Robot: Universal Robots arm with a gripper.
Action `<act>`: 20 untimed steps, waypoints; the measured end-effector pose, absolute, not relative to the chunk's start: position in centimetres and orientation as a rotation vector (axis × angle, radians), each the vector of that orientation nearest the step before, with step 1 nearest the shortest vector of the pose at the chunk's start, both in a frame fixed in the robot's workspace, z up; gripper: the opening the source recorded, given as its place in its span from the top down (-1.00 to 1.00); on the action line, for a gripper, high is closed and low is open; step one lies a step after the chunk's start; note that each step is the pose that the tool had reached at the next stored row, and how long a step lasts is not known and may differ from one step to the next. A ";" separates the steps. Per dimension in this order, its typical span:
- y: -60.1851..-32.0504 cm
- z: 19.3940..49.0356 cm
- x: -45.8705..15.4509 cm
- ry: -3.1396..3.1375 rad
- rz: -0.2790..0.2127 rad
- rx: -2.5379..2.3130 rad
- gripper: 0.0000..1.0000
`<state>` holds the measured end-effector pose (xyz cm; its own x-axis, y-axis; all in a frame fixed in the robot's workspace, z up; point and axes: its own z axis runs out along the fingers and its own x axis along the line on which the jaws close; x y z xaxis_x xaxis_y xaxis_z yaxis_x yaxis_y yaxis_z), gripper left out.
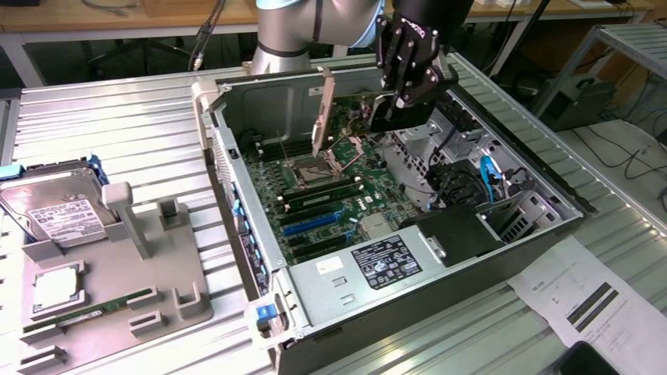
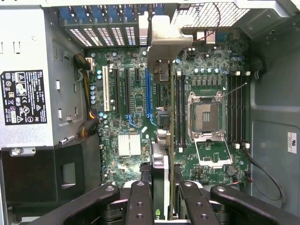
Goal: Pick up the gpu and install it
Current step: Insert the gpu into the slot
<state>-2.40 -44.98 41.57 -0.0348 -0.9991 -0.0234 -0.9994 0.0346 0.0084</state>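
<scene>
Black jointed gripper fingers (image 2: pixel 140 204) sit nearest the wrist camera, closed narrowly from both sides on the thin black gpu (image 2: pixel 162 89), which is seen edge-on between them. The card runs away from the gripper (image 2: pixel 161 199) to its bent silver metal bracket (image 2: pixel 164 40), close to the perforated rear wall of the case. Beneath it lies the green motherboard (image 2: pixel 133 98), and the card is lined up along the expansion slots, just beside the long blue slot (image 2: pixel 148 93). Whether its lower edge touches a slot I cannot tell. In the exterior view the gripper (image 1: pixel 396 109) reaches down into the open grey metal computer case (image 1: pixel 245 234) and holds the gpu (image 1: pixel 349 117) upright over the rear part of the motherboard (image 1: pixel 328 199), bracket (image 1: pixel 326 101) towards the exterior view's left. A square metal processor socket (image 1: pixel 312 173) lies open on the board close to the card. At the case's near end sits a grey power supply with a black label (image 1: pixel 386 262). On the ribbed metal table (image 1: pixel 105 117), towards the exterior view's left, a grey plastic fixture (image 1: pixel 146 266) carries a silver labelled hard drive (image 1: pixel 52 207). A white printed sheet of paper (image 1: pixel 583 297) lies well apart on the case's other side.
</scene>
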 end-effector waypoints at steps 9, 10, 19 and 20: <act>-44.6 41.1 -2.4 2.271 -0.012 -2.193 0.46; -44.5 40.9 -2.7 2.272 -0.013 -2.193 0.46; -43.9 39.7 -3.3 2.267 -0.035 -2.186 0.46; -43.8 39.6 -3.3 2.266 -0.036 -2.186 0.46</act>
<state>-3.28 -43.79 39.58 -0.0357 -0.9991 0.0210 -0.9993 0.0355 -0.0117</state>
